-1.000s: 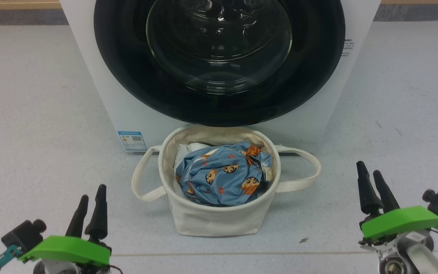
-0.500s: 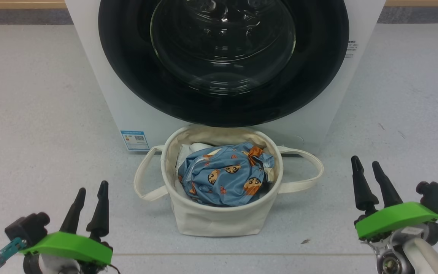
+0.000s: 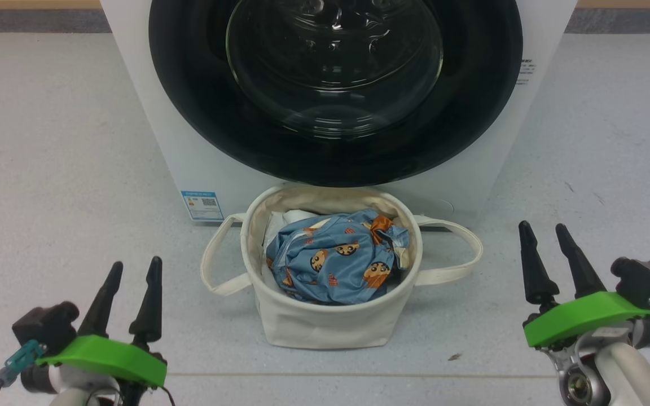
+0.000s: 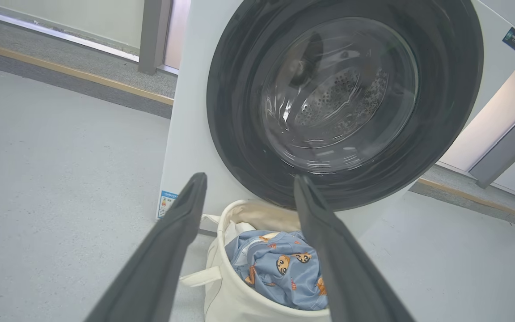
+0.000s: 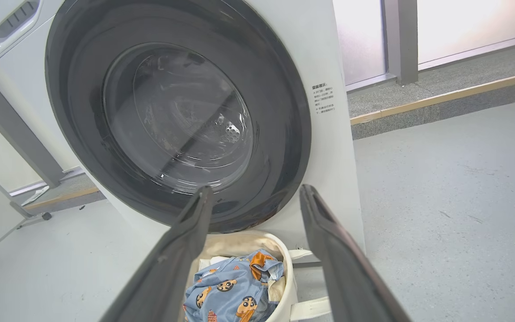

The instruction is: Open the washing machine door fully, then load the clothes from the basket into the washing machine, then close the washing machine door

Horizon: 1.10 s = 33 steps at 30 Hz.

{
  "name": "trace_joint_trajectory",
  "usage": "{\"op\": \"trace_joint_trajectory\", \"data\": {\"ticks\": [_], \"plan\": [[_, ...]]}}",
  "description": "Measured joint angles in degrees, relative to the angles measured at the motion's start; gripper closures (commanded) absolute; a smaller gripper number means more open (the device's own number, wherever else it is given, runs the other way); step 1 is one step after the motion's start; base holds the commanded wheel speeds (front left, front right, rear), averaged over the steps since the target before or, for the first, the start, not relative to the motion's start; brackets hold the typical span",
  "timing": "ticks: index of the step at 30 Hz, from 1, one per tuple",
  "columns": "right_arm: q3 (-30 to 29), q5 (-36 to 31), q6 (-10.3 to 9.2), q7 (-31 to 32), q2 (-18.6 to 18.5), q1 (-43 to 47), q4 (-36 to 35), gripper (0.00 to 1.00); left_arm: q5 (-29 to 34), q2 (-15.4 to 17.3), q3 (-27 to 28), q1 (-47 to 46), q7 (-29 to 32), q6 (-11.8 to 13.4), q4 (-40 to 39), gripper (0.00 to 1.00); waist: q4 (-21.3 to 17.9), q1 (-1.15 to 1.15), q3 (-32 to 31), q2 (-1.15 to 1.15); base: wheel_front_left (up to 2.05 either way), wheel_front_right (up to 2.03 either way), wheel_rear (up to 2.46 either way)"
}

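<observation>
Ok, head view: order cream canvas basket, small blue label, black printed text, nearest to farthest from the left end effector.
1. Cream canvas basket, just right of the left end effector.
2. Small blue label, lower left corner of the white washer.
3. Black printed text, the washer's far right edge.

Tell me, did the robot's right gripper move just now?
Yes. Judged against the basket, which sits still on the floor, the right gripper has slid up the head view, toward the washing machine, and slightly nearer the basket.

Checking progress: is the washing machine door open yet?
No, the washing machine door sits shut, flush against the washing machine front.
</observation>
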Motion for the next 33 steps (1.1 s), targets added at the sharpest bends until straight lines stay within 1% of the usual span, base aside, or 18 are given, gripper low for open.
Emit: {"op": "trace_joint_trajectory", "data": {"ticks": [5, 24, 33], "plan": [[-0.14, -3.12, 0.0, 0.0, 0.05, -0.73, 0.11, 0.0, 2.26, 0.25, -0.13, -0.18, -0.63, 0.01, 0.13, 0.0, 0.05, 0.0, 0.19, 0.0, 0.0, 0.0, 0.0], [-1.13, -16.22, 0.0, -0.04, 0.41, -2.86, 1.63, 0.0, 14.37, 2.08, -1.65, -2.58, -3.67, 0.02, 1.42, 0.0, 0.61, 0.0, 0.11, 0.0, 0.0, 0.0, 0.0], [-1.1, -16.7, 0.0, -0.04, 0.42, -3.52, 1.96, 0.0, 14.99, 2.11, -1.54, -2.67, -3.7, 0.02, 1.42, 0.0, 0.78, 0.0, 0.07, 0.0, 0.0, 0.0, 0.0]]}}
